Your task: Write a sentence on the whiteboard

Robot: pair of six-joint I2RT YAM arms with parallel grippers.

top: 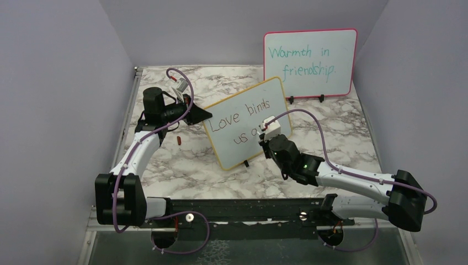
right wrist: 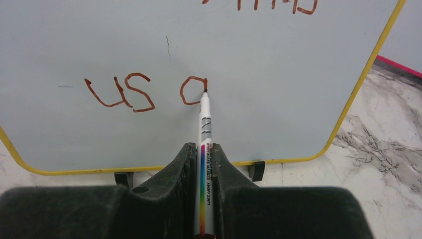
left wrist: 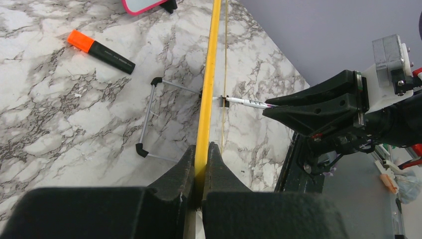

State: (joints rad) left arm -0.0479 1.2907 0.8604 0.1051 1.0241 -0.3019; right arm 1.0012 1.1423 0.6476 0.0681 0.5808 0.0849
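The yellow-framed whiteboard (top: 229,150) stands tilted mid-table. It carries the handwritten words "Love binds" and below them "us a" (top: 243,120). In the right wrist view the writing is reddish-brown: "us" and a round letter (right wrist: 191,91). My right gripper (right wrist: 201,155) is shut on a white rainbow-striped marker (right wrist: 205,130), whose tip touches the board at the top right of that round letter. My left gripper (left wrist: 201,149) is shut on the board's yellow frame (left wrist: 209,74) at its left edge (top: 201,115). The left wrist view shows the marker (left wrist: 246,103) meeting the board.
A pink-framed board (top: 309,61) with teal writing stands at the back right. An orange-capped black marker (left wrist: 101,51) lies on the marble behind the whiteboard, hidden by it in the top view (top: 179,140). The board's wire stand (left wrist: 149,117) rests on the table.
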